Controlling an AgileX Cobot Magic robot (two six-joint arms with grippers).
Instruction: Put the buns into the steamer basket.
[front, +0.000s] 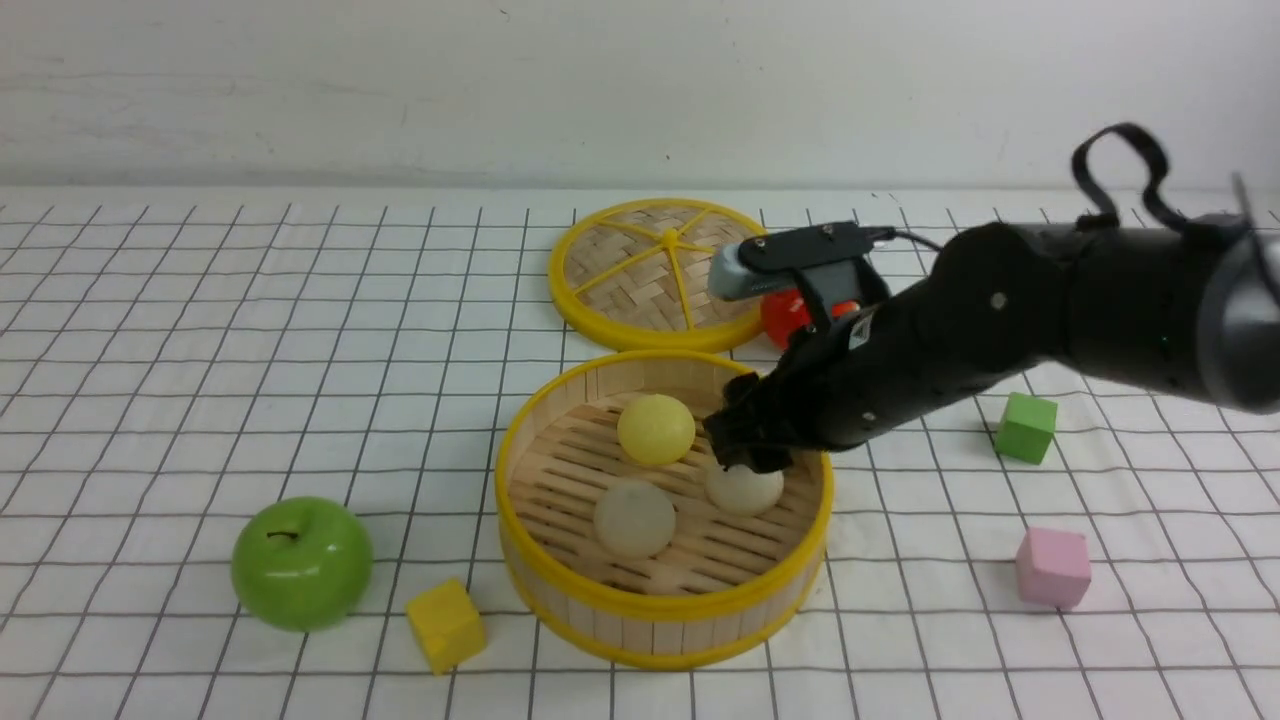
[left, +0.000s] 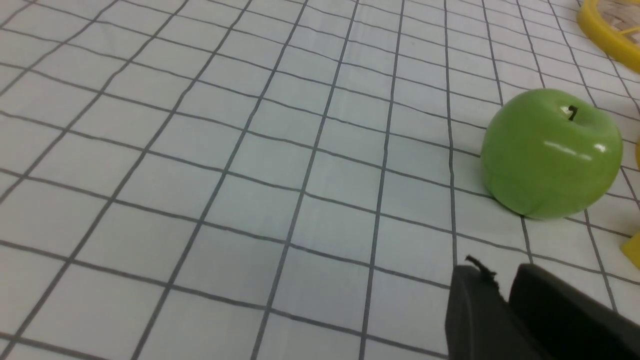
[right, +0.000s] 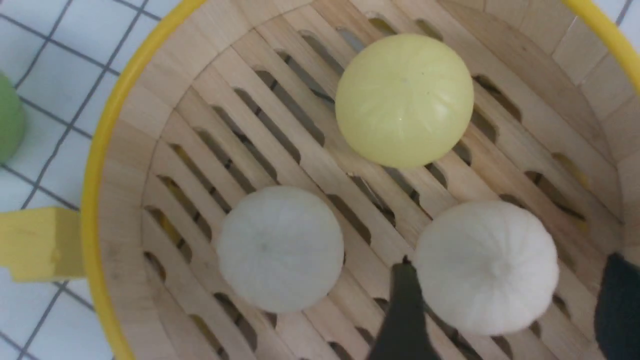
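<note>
Yellow cube (front: 446, 624) and green apple (front: 301, 563) lie nearest on the gridded tabletop (front: 200, 350), both outside the basket (front: 660, 604) and apart from it; neither belongs to the task. Just beyond, the basket stands upright, its slatted floor carrying all three buns: one cream bun (front: 635, 517) toward the near wall, a second cream bun (front: 745, 487) to its right, and the yellow bun (front: 656, 429) behind them. The buns sit apart from one another, each resting on the slats. The right gripper (front: 745, 452) reaches down over the rim from the right, its fingers (right: 405, 310) spread on either side of the second cream bun with a gap showing on both flanks, so the bun appears released rather than held; the wide stance probably serves to clear the bun on withdrawal. By this layout the loading looks complete. To the right, a pink cube (front: 1053, 567) and a green cube (front: 1026, 427) lie well clear. Farther back, the lid (front: 655, 272) lies flat behind the basket, leaving the basket open from above, with a red apple (front: 785, 316) partly hidden behind the arm. The left gripper (left: 505, 300), seen only in its wrist view, hangs over bare tabletop near the green apple, its fingers nearly together and holding nothing.
</note>
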